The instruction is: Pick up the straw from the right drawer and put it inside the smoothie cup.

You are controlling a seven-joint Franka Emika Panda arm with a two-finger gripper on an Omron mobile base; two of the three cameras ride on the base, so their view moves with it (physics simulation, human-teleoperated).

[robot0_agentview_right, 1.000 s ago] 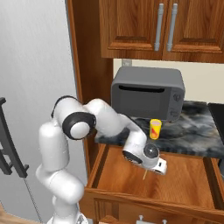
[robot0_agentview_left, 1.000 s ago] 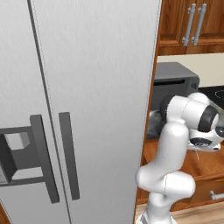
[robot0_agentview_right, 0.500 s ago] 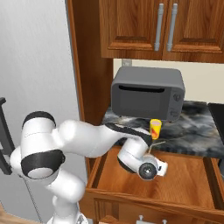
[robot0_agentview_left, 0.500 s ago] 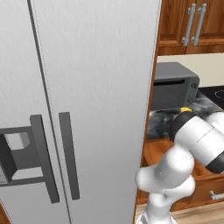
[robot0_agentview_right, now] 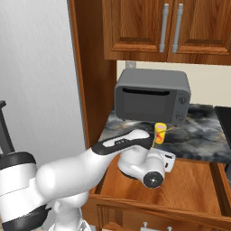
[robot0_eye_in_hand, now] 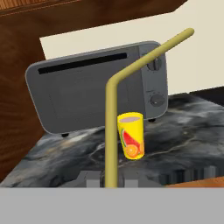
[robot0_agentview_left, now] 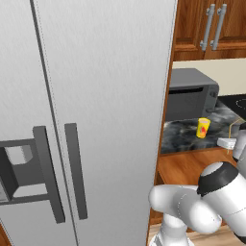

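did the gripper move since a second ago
Yes. In the right base view the gripper, shut on the thin olive-tan bent straw, has risen from inside the open wooden drawer toward the small yellow cup before the grey microwave.

microwave on dark marble counter | fridge left | upper cabinets, apparently shut

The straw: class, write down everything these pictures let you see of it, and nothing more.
The straw is a thin olive-tan tube, matte like plastic or paper. In the hand view it rises straight from between the shut gripper fingertips, then bends near its upper part and slants away up to the right. It is held clear of the counter, in front of the grey microwave, beside the yellow smoothie cup, not yet in it.
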